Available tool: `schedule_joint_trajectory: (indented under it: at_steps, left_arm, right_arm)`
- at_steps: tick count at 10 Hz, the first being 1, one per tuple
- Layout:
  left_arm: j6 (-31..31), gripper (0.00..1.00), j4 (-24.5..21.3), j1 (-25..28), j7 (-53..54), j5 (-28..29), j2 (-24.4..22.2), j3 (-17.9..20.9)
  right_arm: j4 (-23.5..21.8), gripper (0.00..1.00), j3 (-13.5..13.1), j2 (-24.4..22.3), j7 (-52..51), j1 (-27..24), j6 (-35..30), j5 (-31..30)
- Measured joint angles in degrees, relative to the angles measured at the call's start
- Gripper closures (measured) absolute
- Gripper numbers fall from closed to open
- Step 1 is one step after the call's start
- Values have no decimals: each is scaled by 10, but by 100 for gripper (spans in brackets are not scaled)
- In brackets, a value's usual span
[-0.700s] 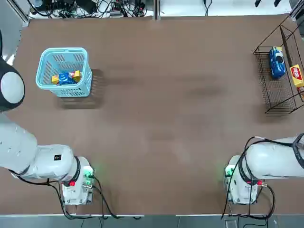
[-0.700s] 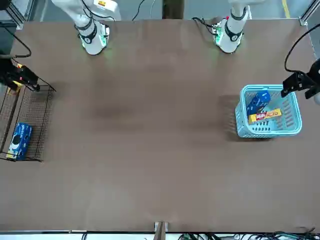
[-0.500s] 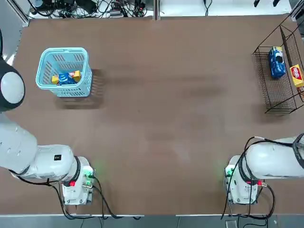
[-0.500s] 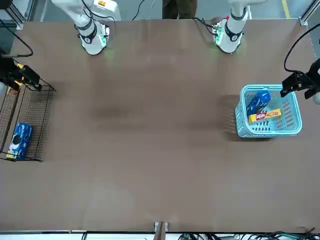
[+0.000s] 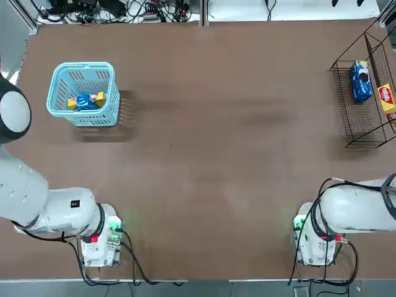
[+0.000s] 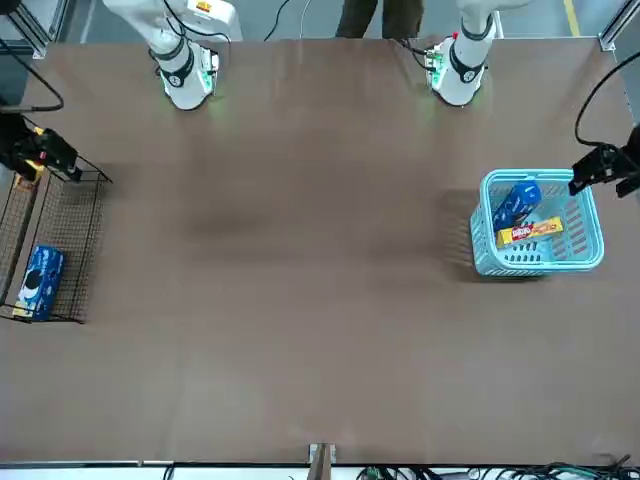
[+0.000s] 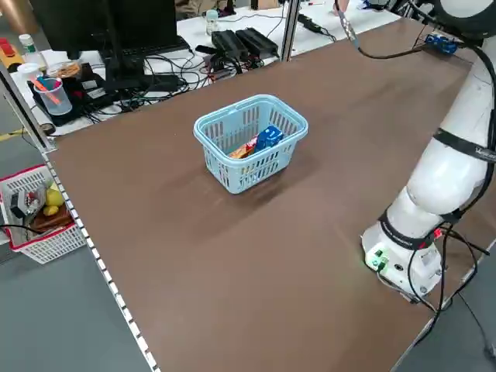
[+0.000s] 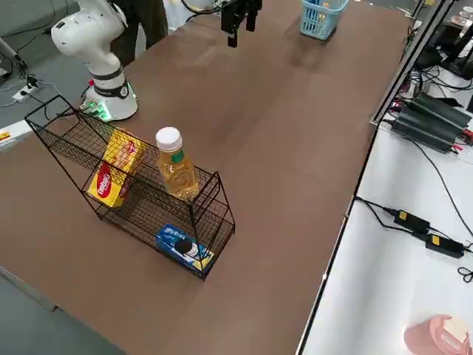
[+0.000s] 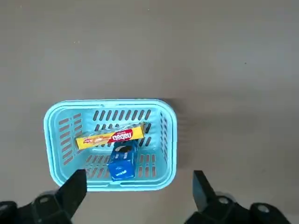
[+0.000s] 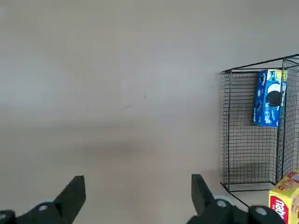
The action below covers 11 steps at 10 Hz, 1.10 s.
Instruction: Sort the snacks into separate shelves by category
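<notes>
The left claw (image 9: 135,198) is hanging high over the table (image 5: 210,154) with its fingers spread wide and nothing between them. Directly below it the light-blue basket (image 9: 51,140) is holding a blue pack (image 9: 123,160) and, touching it, a long yellow box (image 9: 110,136). In the front view this claw (image 6: 603,172) is showing just beside the basket's edge.

The right claw (image 10: 135,196) is likewise gaping wide and empty, hovering above bare table, with the black wire rack (image 10: 247,140) off to one side and well apart from it. On the rack's lower shelf (image 8: 159,214) another blue pack (image 8: 182,248) is lying flat; on the upper shelf (image 8: 92,148) one yellow box is standing next to a capped bottle (image 8: 175,164) of amber liquid.

Compared with the earlier front view, the left claw is sitting slightly farther out past the basket; the right claw (image 6: 45,152) is staying by the rack, and the snacks are lying as before.
</notes>
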Motion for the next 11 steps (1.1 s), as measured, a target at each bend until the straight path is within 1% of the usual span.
schedule_joint_trajectory:
  at_steps: [1,3,5,6,8,9,11]
  left_arm:
    - [0,0,-9,11,0,-2,3,1]
    - [23,0,-45,33,1,-8,4,1]
    - [78,0,-103,34,1,-8,-1,0]
    - [114,0,-141,37,1,-8,-8,0]
    - [176,0,-224,45,1,-8,-31,1]
    - [212,0,-269,49,1,-8,-47,1]
    - [291,0,-373,58,0,-8,-85,1]
  right_arm:
    - [2,0,-2,0,-1,-1,-10,1]
    - [4,0,-3,0,-4,-1,-4,1]
    - [4,0,-3,0,-5,0,5,1]
    - [2,0,-3,0,-5,0,11,1]
    - [-26,0,-1,2,-6,1,45,2]
    - [-39,0,-1,3,-6,2,55,2]
    - [-43,0,0,3,-7,5,60,2]
